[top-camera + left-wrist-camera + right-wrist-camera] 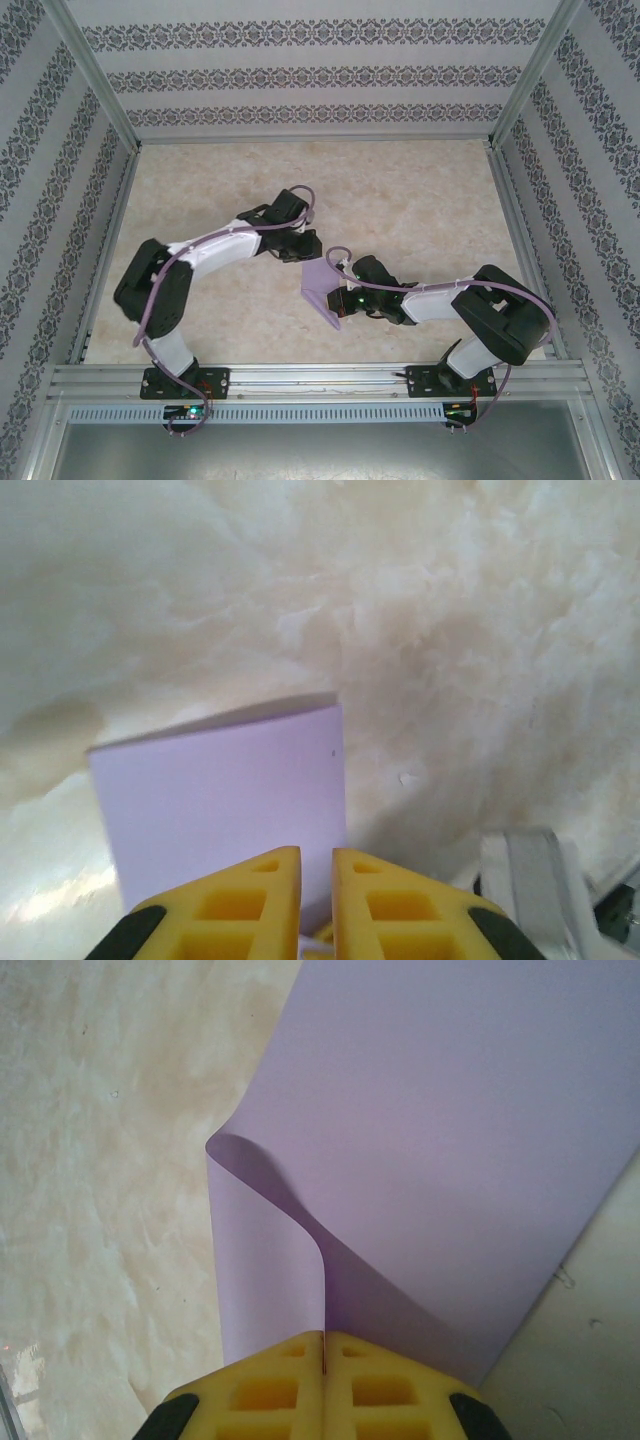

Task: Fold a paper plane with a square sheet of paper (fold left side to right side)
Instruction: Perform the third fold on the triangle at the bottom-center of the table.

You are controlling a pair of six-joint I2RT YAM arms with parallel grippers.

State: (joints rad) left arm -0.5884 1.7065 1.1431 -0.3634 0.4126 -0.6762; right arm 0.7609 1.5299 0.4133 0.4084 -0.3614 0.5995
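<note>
Right pincer (323, 1345): clenched on 1 lifted edge of the square sheet of paper (450, 1110), which curls up from the table (420, 200). Left pincer (316, 855): released, jaws a slit apart, just above the sheet. Sheet: lavender, mid-table, between the 2 pincers.

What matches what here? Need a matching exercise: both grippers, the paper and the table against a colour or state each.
Things:
1. left gripper
2. right gripper
3. square sheet of paper
4. table

Colour or state:
A. marbled beige
B. shut, pinching an edge of the paper
C. lavender, one side curled up off the surface
D. fingers slightly apart, the paper just beyond them

Pairs: 1-D, 2-B, 3-C, 4-A
</note>
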